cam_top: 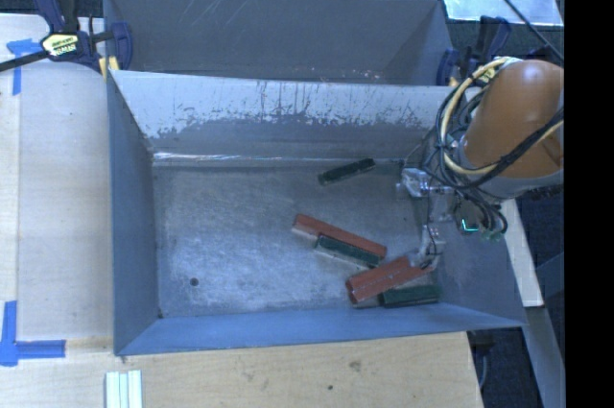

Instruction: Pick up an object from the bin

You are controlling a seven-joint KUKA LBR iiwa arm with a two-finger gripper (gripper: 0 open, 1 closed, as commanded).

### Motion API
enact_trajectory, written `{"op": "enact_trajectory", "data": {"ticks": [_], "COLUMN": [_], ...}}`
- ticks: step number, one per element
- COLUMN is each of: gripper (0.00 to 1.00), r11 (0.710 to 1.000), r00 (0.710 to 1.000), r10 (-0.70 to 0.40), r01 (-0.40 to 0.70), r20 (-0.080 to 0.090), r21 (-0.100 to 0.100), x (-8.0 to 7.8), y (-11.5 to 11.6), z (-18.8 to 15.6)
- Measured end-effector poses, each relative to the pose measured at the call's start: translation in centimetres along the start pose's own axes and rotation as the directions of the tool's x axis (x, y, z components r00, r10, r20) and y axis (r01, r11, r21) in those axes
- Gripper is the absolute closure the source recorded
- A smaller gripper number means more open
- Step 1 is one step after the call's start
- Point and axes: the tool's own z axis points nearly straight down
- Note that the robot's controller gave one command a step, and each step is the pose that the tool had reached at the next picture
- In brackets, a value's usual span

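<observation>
My gripper (428, 252) hangs low at the right side of the bin, its thin fingers pointing down onto the right end of a reddish-brown flat block (386, 278). A dark green block (410, 297) lies just below that one, against the front wall. To the left, a second reddish-brown bar (338, 234) lies slanted with a dark green bar (347, 250) tucked along its lower side. Whether the fingers hold anything cannot be made out.
A dark green stick (346, 171) lies near the back wall, up and left of the gripper. The arm with its orange cover and cables stands over the bin's right wall. The left half of the floor is bare metal.
</observation>
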Motion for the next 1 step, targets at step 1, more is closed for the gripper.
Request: {"op": "enact_trajectory", "data": {"ticks": [1], "gripper": [0.00], "r11": [0.998], "r00": [0.998], "r10": [-0.060], "r01": [0.060], "r20": [0.009], "r21": [0.001], "x": [-2.65], "y": [0.70], "z": [3.51]}}
